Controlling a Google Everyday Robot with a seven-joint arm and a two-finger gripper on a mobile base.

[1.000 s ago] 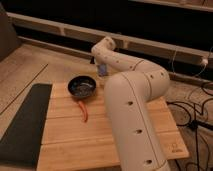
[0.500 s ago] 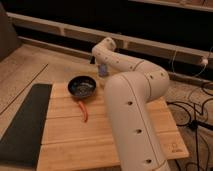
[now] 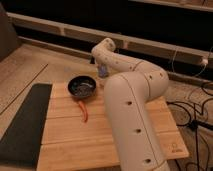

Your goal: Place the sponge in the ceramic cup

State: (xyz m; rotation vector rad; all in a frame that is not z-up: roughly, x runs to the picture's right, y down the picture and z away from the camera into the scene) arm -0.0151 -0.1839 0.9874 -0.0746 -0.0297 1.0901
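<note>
The robot's thick white arm reaches from 5 o'clock toward the 12 o'clock edge of the pale wooden plank table. Its two-finger gripper hangs there, just at 2 o'clock from the black round pan, whose red handle points toward 6 o'clock. A small blue patch right under the gripper looks like the soft blue rectangular sponge. I cannot tell how far the gripper is open, or whether it has hold of the sponge or only hovers at it. The cream-white ceramic cup does not show and may stand behind the arm, so how far the job stands is not settled. The sponge should be light, squashy, rough enough not to slip, and not fragile. A pinch across its middle would hold it, though it will give under pressure. A long dark mat lies along the table's 9 o'clock side. A faint mark near the table's 4 o'clock corner is unreadable.
</note>
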